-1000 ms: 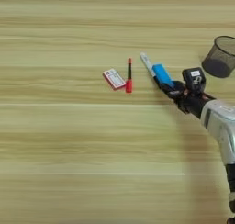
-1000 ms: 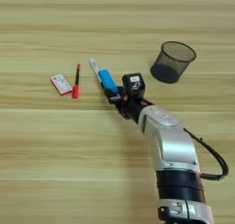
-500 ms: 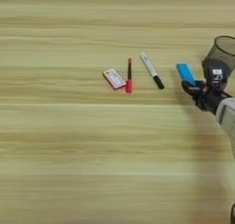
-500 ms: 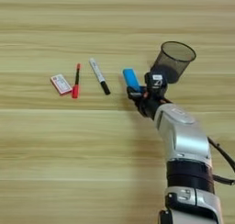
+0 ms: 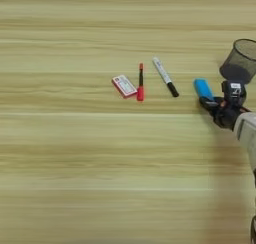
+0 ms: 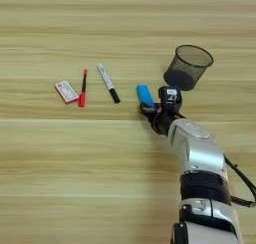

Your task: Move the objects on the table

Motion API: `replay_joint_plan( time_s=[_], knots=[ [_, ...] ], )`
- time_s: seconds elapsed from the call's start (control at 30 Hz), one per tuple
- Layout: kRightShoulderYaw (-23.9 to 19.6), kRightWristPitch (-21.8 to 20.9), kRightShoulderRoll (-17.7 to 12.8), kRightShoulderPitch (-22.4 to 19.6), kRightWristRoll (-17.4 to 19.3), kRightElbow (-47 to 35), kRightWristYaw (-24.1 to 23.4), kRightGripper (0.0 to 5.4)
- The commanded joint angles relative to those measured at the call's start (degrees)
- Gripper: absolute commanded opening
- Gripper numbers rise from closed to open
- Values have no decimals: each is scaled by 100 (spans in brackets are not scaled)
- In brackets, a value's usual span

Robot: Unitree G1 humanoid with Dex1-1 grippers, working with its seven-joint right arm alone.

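Note:
On the light-wood table [image 5: 75, 153] lie a flat red-and-white card box [image 5: 124, 85], a thin red pen [image 5: 140, 82] and a white marker with a black cap [image 5: 165, 77], side by side near the middle. To their right is a small blue block [image 6: 145, 95], with my right gripper [image 6: 149, 108] shut on its near end. The black fingers [image 5: 209, 104] come from the silver forearm [image 6: 195, 143] at the lower right. The block sits just left of the mesh cup.
A black mesh pen cup [image 6: 187, 67] stands upright at the right, just beyond the gripper. A black cable [image 6: 240, 175] runs along the arm. Bare wood stretches across the left and front of the table.
My gripper has carried the blue block from beside the marker to the right, up to the mesh cup, then a little toward me. Card box, pen and marker have stayed put.

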Motion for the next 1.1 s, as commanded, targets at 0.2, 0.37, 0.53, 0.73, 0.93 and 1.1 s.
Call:
replay_joint_plan(
  time_s=[0.2, 0.37, 0.53, 0.73, 0.93, 1.1],
  knots=[
    [48, -351, -282, -523, -73, 46, -18, 141],
    [76, -396, -271, -524, -86, 68, -11, 224],
    [73, -447, -241, -450, -89, -179, -66, 280],
    [40, -373, -191, -180, -112, -1056, -206, 336],
    [-46, -277, -122, -6, -28, -1697, -275, 397],
    [-106, -238, 28, 72, 101, -2160, -352, 445]
  ],
)
